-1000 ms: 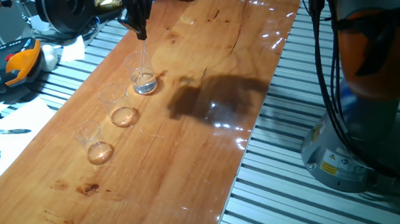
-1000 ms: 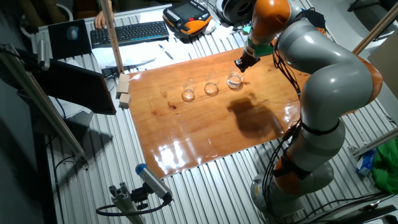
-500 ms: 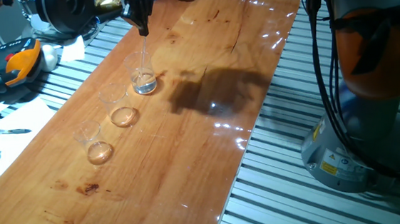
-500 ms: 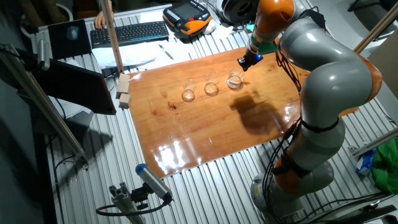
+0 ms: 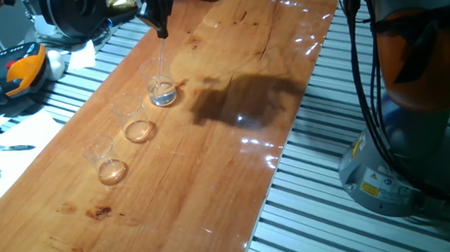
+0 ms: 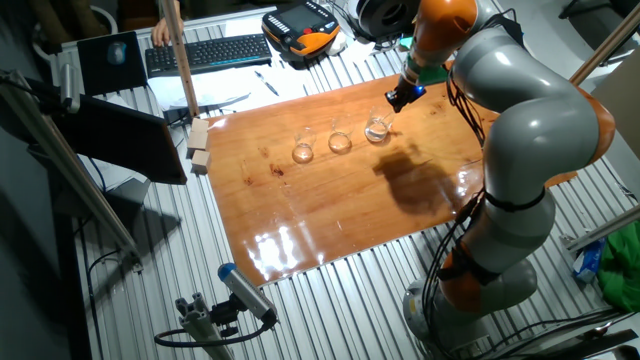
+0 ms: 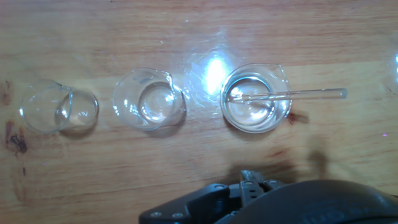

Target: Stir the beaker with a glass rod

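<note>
Inside the beaker (image 7: 255, 98) leans the glass rod (image 7: 292, 95) (thin, clear, tilted).

Two clear beakers (image 5: 125, 118) crowding the beaker's (image 5: 160, 83) one side, opposite side open

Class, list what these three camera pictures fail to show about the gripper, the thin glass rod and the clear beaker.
- Gripper: whether its fingers clamp anything; too small in both fixed views, cut off by the hand view's bottom edge.
- Thin transparent glass rod: barely visible against the wood in the fixed views.
- Small clear glass beaker: the exact volume of its liquid.
</note>
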